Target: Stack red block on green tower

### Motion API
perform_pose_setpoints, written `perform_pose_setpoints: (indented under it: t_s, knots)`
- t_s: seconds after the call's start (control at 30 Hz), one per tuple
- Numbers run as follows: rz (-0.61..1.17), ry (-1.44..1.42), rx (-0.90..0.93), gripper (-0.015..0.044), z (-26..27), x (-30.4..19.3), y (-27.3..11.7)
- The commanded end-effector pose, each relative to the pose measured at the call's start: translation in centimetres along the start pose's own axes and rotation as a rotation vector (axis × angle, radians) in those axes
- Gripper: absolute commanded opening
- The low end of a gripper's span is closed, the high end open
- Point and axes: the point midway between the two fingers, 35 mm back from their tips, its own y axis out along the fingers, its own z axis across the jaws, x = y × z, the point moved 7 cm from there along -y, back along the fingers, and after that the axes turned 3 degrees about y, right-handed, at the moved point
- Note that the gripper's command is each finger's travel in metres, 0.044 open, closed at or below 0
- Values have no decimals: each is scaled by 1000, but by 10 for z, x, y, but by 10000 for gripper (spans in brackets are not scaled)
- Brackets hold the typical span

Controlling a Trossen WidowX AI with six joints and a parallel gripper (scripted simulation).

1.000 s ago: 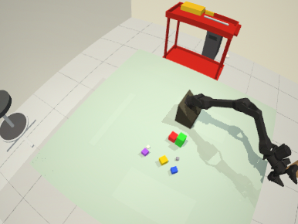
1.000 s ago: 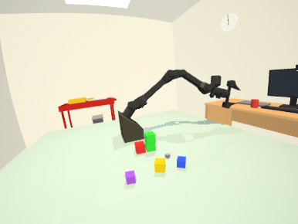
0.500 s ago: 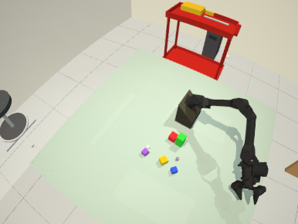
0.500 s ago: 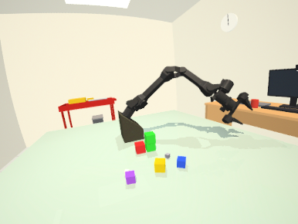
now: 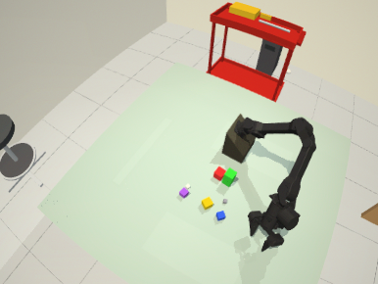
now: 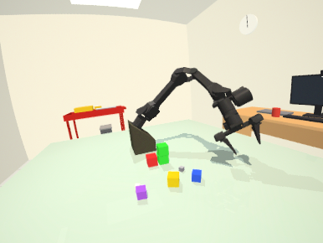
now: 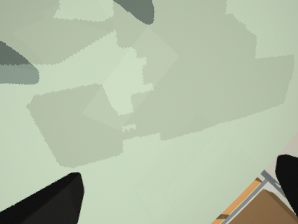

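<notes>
The red block [image 5: 219,172] [image 6: 151,160] lies on the pale green mat, close beside the green tower; I cannot tell whether they touch. The green tower [image 5: 229,177] [image 6: 162,153] is two green blocks stacked upright. My gripper [image 5: 258,242] [image 6: 248,148] [image 7: 180,175] is open wide and empty. It hangs above the mat with its fingers pointing down, well to the right of both the red block and the tower in the top and exterior views. The wrist view shows only mat, shadows and a corner of furniture; the red block and tower are out of that view.
A yellow block [image 5: 207,203] [image 6: 173,179], a blue block [image 5: 220,215] [image 6: 197,176] and a small grey cube [image 5: 225,201] [image 6: 182,168] lie between the tower and the mat's front. A purple block [image 5: 184,192] [image 6: 141,193] lies farther left. The arm's dark base [image 5: 237,142] [image 6: 141,138] stands just behind the tower.
</notes>
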Motion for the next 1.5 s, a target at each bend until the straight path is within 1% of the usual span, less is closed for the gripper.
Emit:
perform_pose_setpoints:
  t_s: [0.0,0.3,0.6,0.9,1.17,1.33,1.47]
  knots:
    - [24,40,81,440,22,-24,-7]
    - [93,208,312,440,97,-94,-37]
    - [85,396,501,440,172,-134,-80]
    - [14,630,618,440,238,-145,-126]
    - [-88,856,647,440,282,-136,-163]
    - [-97,875,646,440,283,-136,-164]
    - [-96,875,646,440,289,-133,-153]
